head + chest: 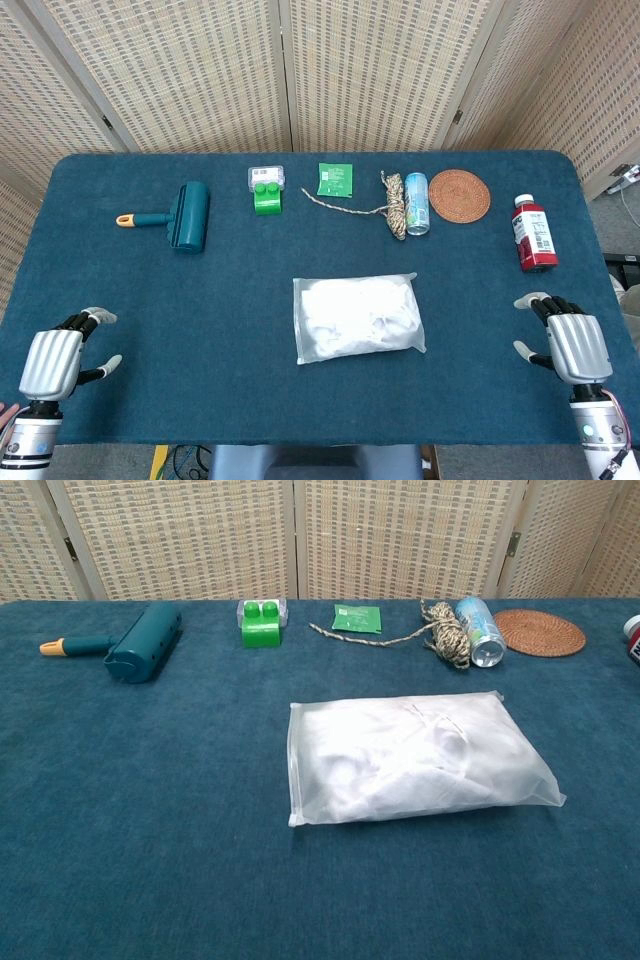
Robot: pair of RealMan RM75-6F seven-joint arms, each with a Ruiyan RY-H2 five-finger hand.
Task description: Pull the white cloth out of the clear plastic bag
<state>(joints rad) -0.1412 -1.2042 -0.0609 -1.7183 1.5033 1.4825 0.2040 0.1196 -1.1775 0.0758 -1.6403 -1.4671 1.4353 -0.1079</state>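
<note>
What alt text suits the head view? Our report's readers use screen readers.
A clear plastic bag holding a white cloth lies mid-table, between the robot's empty left hand and right hand. Small items line the far edge.

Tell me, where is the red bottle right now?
In the head view, the red bottle lies at the table's far right, beyond the right hand and right of the woven coaster.
</note>
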